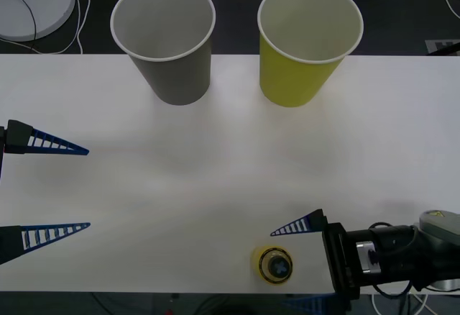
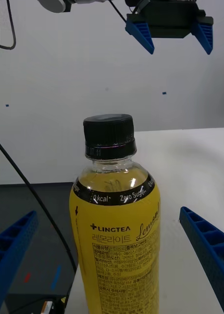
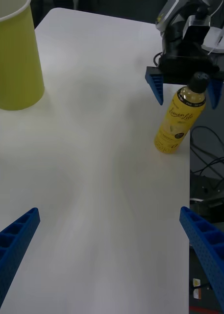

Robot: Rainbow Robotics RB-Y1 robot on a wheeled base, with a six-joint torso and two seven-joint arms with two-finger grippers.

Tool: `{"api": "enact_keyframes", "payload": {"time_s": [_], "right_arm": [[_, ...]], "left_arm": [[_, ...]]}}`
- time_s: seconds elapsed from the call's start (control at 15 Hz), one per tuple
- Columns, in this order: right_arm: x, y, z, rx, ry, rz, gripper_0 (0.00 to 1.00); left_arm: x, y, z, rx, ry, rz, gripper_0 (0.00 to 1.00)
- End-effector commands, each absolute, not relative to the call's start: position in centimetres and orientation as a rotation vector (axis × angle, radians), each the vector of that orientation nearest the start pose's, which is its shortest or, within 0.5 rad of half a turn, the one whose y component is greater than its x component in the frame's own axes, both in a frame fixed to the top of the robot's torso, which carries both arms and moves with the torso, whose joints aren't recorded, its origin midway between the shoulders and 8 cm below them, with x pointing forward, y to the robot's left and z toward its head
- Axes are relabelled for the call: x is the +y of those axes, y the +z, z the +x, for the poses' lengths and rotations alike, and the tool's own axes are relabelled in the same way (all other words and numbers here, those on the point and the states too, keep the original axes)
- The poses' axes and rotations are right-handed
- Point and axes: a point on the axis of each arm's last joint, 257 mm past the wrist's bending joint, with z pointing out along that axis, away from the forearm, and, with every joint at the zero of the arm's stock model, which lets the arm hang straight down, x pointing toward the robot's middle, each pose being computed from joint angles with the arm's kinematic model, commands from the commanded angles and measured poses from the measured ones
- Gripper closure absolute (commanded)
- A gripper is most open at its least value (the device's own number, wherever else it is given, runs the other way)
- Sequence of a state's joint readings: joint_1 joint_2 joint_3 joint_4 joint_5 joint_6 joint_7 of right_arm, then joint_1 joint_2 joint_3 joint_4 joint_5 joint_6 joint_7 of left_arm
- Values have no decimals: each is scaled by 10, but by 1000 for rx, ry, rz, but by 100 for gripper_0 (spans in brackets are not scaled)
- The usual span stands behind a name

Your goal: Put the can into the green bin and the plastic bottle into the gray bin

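The plastic bottle point(image 1: 272, 265), yellow with a black cap, stands upright near the table's front edge. My right gripper point(image 1: 279, 265) is open around it, one blue finger on each side with a gap to the bottle point(image 2: 114, 221). The gray bin point(image 1: 169, 42) stands at the back, left of centre. Beside it on the right is the green bin point(image 1: 305, 45). My left gripper point(image 1: 87, 188) hangs open over the table's left side with nothing between its fingers. The left wrist view has the bottle point(image 3: 183, 117) and the green bin point(image 3: 16, 64). The can is out of view.
A white round disc point(image 1: 32, 2) with a cable lies beyond the table's back left corner. The bottle stands a few centimetres from the table's front edge point(image 1: 215, 291). Bare white tabletop point(image 1: 215, 171) stretches between the bottle and both bins.
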State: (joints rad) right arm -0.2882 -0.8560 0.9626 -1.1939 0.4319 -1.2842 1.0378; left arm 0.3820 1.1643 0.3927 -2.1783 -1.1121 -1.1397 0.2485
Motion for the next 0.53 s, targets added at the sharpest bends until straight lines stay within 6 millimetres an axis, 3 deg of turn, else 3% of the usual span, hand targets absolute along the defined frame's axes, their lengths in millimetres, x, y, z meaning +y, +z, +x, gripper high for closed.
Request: {"api": "enact_keyframes", "payload": {"time_s": [0.07,0.53], "right_arm": [[-100,-307,252,960,981,-1465,0],[-82,-312,250,946,985,-1473,0]], "left_arm": [[238,-117,296,1590,-434,1525,0],[238,-117,296,1590,-434,1525,0]]}}
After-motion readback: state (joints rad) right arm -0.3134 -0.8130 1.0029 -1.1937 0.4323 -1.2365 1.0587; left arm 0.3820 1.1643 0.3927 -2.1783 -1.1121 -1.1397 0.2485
